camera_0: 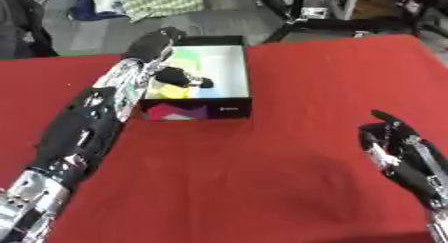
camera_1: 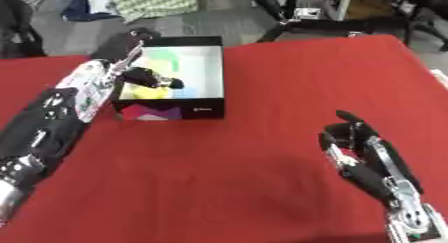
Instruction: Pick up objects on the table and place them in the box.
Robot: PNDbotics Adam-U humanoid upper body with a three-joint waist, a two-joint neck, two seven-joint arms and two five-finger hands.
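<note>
1. The left arm reaches in from the lower left of the frame, stretching up across the red table [camera_0: 262, 177] to the box [camera_0: 229, 108] in the upper middle.
2. The left hand [camera_0: 157, 47] hangs over the box's left wall, with the thumb [camera_0: 184, 79] poking rightward into the open interior. Fingers look relaxed and nothing shows pinched between them.
3. Inside the box, a yellow object [camera_0: 171, 92] lies at the near left corner, just below the thumb; whether they touch, I cannot tell. The box floor is pale with a green patch at the left.
4. The box is black outside, with a pink and white pattern on its near wall.
5. The right hand [camera_1: 363, 154] hovers idle above the table at the lower right of the frame, fingers up and slightly spread, holding nothing, well apart from the box.
</note>
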